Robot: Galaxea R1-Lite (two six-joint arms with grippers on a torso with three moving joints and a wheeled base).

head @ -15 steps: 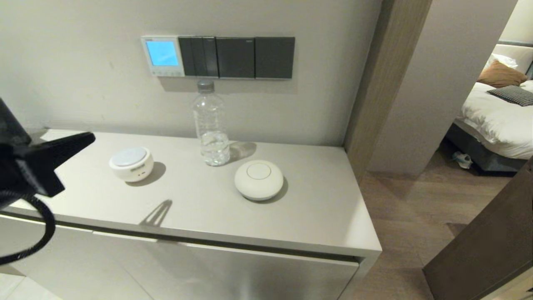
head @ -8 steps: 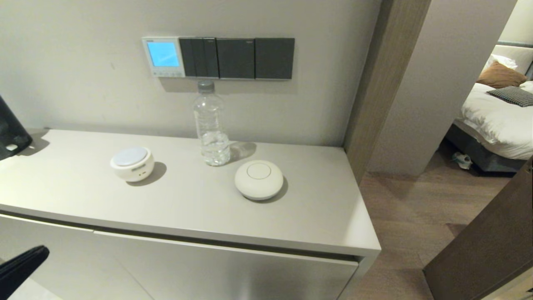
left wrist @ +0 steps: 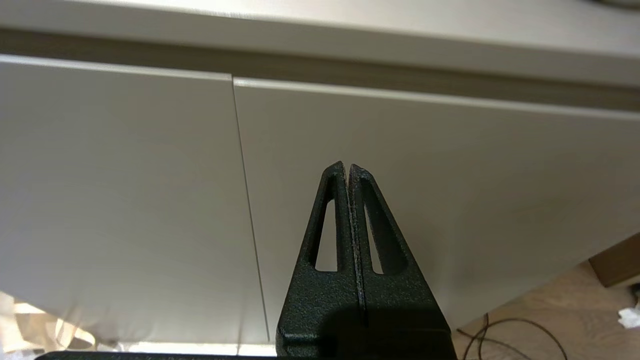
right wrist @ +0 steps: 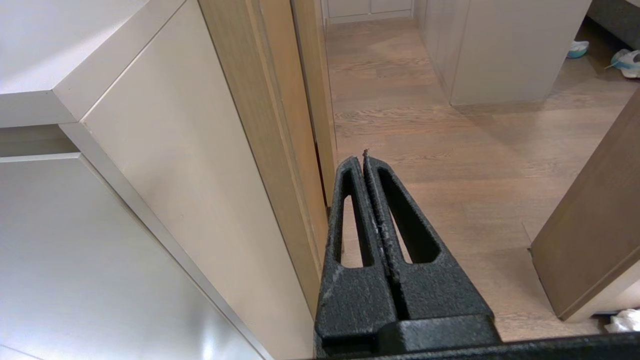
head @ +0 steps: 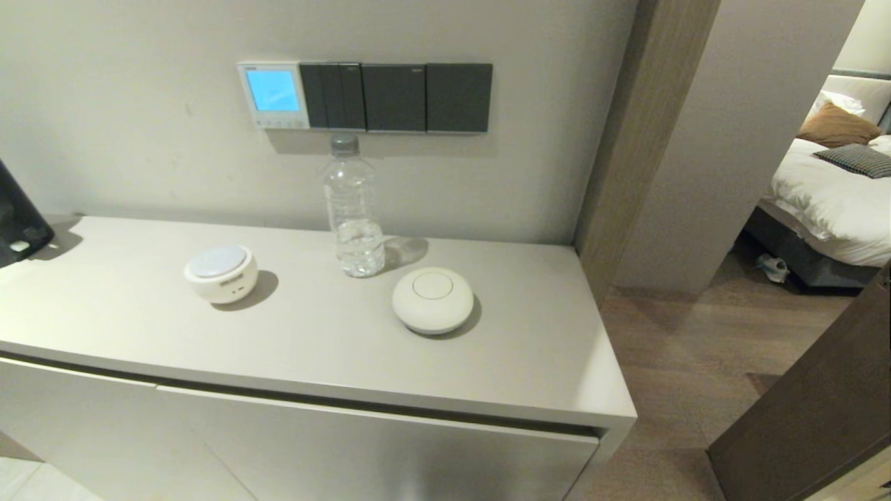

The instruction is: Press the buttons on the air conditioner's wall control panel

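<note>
The white control panel [head: 273,94] with its glowing blue screen hangs on the wall at the left end of a row of dark grey switch plates [head: 397,97]. Its tiny pale buttons [head: 281,122] run along the strip under the screen. Neither gripper shows in the head view. My left gripper [left wrist: 347,169] is shut and empty, low in front of the cabinet doors [left wrist: 400,190]. My right gripper [right wrist: 362,160] is shut and empty, low beside the cabinet's right side, above the wood floor [right wrist: 475,150].
On the cabinet top [head: 313,348] stand a clear water bottle [head: 353,209] right below the switch plates, a white round device with a bluish top [head: 220,273] and a white puck [head: 432,300]. A black object [head: 17,216] is at the left edge. A doorway opens at right.
My left arm has dropped from over the cabinet's left end down out of the head view. The panel and the things on the cabinet have not moved.
</note>
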